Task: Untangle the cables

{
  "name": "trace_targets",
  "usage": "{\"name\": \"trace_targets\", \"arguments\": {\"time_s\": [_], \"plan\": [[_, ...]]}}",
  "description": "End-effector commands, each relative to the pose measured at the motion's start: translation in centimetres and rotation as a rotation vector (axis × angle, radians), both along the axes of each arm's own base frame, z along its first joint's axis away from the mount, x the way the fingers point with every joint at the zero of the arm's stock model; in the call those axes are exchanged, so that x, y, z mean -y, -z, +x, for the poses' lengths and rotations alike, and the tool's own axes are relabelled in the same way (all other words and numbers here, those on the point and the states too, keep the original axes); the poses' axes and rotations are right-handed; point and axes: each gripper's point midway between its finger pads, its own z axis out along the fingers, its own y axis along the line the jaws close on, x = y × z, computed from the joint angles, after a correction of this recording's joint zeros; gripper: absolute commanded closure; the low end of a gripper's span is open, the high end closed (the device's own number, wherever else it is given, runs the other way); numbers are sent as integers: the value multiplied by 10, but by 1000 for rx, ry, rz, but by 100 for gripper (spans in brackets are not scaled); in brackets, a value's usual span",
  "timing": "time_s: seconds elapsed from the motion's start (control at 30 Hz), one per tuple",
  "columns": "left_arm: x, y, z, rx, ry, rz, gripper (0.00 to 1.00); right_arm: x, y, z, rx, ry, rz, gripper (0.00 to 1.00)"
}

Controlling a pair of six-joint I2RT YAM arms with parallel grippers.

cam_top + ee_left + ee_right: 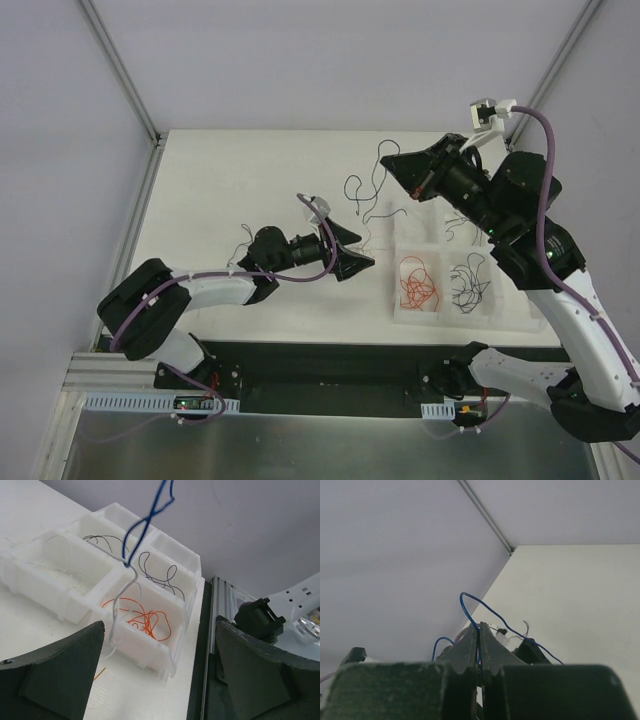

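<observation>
Blue cable (145,525) hangs in the air, not on the table. Its long axis runs up-down, and it's twisted low down with a pale cable (116,607) that carries on below the twist. Top end is in the right gripper (480,632), which is raised over the far part of the table (250,180) with jaws pressed together, pinching the blue strand; a loop arcs up past the tips. In the top view the hanging strands (353,190) read dark and curly, trailing down and left from that gripper.

The key relation is that the dangling pair drops into the gap of the left gripper (355,248), whose jaws are spread wide and hold nothing. In the left wrist view the pale tail sits just beside the left-hand finger (60,670), well apart from the other one; can't tell if it touches. The strand lies above and ahead of the left claw, crossing its closing line roughly square. The left arm is the nearer one to the free lower end.

Behind the strand is the white divided tray (170,665). Orange cables (142,617) lie in its nearest compartment, black cables (160,575) in the one beyond, and faint pale ones in the compartment to the side.

Judgement: next move calls for the left claw to close on the pale tail below the twist, then pull away from the right to separate the two.
</observation>
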Motion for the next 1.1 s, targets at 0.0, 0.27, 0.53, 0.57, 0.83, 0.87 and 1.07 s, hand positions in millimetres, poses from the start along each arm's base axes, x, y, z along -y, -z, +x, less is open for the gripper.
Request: {"name": "trace_targets", "arguments": {"time_s": [0.0, 0.27, 0.53, 0.57, 0.83, 0.87, 1.07], "plan": [[6, -18, 18, 97, -67, -59, 7, -8, -48, -11, 76, -75, 134, 99], [15, 22, 73, -33, -257, 93, 56, -17, -51, -12, 53, -113, 167, 99], [-44, 83, 101, -280, -511, 357, 100, 1, -53, -18, 86, -57, 142, 99], [-51, 89, 97, -305, -517, 373, 100, 5, -54, -18, 101, -43, 130, 99], [-85, 118, 71, -517, -486, 460, 100, 69, -36, 6, 155, 293, -123, 99], [-86, 115, 70, -525, -473, 466, 100, 76, -28, 9, 149, 328, -165, 99], [-92, 71, 63, -465, -412, 497, 44, 115, 46, 37, -6, 500, -372, 99]]}}
